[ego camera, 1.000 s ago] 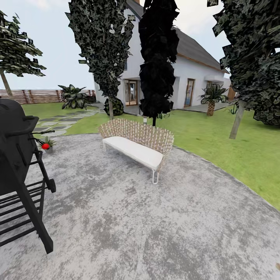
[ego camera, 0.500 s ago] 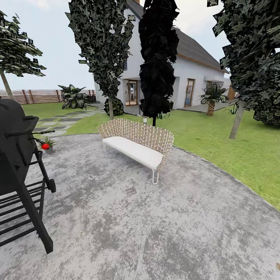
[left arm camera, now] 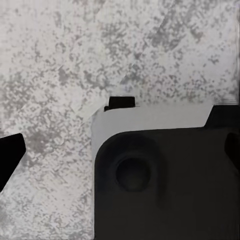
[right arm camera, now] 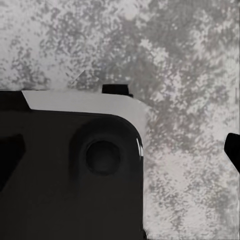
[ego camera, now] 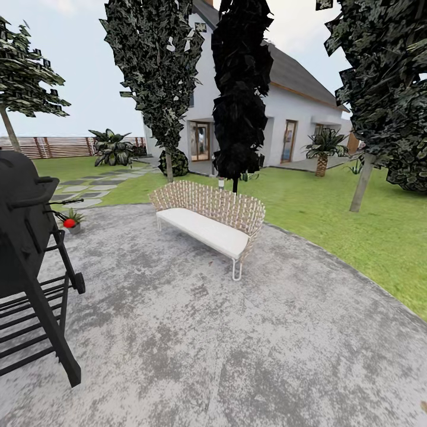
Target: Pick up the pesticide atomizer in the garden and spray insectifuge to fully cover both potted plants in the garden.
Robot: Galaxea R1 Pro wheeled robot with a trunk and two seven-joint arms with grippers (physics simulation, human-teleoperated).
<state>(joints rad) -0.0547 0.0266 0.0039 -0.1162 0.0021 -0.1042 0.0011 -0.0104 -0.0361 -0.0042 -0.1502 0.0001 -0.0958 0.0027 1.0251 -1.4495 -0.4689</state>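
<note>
Far at the left edge, a red-tipped sprayer (ego camera: 69, 223) sits by a potted plant (ego camera: 75, 217); gripper jaws cannot be told.

A home garden, apparently: white house (ego camera: 284, 112), lawn (ego camera: 332, 207), paved patio (ego camera: 237, 344), bench (ego camera: 207, 216).

The patio (ego camera: 237, 356) is mottled grey, the bench (ego camera: 207, 219) on it woven tan with a white seat. Beside it, the grill (ego camera: 26, 237) is black; behind the grill sits a red tip (ego camera: 70, 223).

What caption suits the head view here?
Patio with a wicker bench, black grill at left, a potted plant beyond it, and a house behind the trees.
</note>
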